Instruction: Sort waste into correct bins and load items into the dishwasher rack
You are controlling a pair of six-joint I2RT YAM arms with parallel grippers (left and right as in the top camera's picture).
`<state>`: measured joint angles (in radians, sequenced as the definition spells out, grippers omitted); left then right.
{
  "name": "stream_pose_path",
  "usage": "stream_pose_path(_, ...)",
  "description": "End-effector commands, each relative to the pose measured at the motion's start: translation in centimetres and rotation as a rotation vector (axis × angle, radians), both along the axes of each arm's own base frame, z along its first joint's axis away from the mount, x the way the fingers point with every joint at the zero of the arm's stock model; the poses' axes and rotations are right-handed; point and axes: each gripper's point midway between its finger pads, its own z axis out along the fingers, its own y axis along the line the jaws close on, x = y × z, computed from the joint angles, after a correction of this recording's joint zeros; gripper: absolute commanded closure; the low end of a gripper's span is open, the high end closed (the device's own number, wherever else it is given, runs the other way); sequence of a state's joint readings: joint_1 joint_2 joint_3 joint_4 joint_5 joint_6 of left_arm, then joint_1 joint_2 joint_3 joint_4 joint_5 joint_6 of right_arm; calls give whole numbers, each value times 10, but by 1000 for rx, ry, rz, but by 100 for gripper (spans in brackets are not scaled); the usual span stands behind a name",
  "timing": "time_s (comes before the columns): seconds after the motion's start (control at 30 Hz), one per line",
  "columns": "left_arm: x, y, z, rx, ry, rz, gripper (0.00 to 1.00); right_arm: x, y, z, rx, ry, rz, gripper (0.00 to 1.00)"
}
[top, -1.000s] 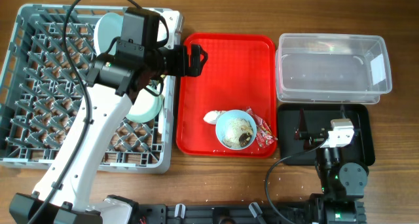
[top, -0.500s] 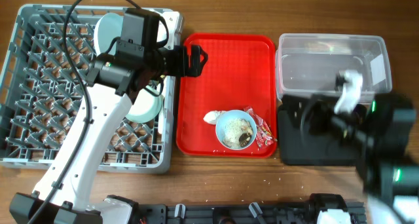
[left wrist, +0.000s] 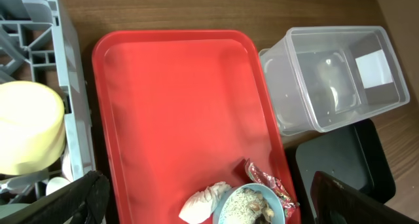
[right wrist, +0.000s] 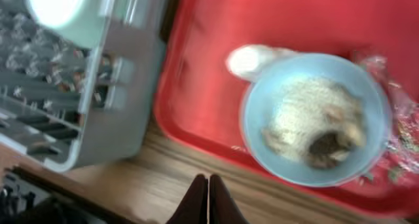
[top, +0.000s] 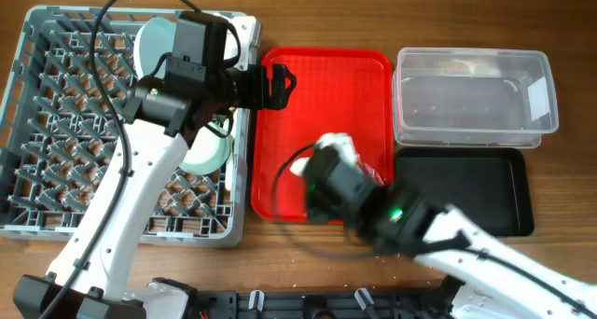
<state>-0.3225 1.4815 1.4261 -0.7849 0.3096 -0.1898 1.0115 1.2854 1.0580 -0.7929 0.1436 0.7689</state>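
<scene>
- My left tool hangs spread wide over the far-left edge of the red plastic serving tray.
- My right tool is pressed together above the tray, near the bowl.
- The pale blue round bowl holding white-brown crumbs sits near-right on the tray.
- A crumpled white tissue touches its far-left rim, and a shiny red snack wrapper lies at its right.

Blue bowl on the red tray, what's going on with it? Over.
Left gripper open, empty, above the red tray. Right gripper shut, empty, short of the bowl. Crumbs inside. Tissue and wrapper crowd its rim.
</scene>
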Motion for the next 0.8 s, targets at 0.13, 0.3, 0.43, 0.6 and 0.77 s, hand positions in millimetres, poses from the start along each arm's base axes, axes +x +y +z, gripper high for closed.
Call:
stream_pose_path(0.13,-1,-2,1,-13,4,-2,0,2,15,-105,-343,-24,64,52)
stream_pose_path(0.3,-1,-2,1,-13,4,-2,0,19,9,-102,-366,-84,18,57)
stream_pose_path(0.43,-1,-2,1,-13,4,-2,0,31,-4,-106,-403,-100,14,55)
stream_pose_path(0.6,-1,-2,1,-13,4,-2,0,40,-19,-117,-381,-39,-28,77)
stream_pose_path(0.77,-1,-2,1,-13,4,-2,0,41,-9,-120,-349,-14,91,70)
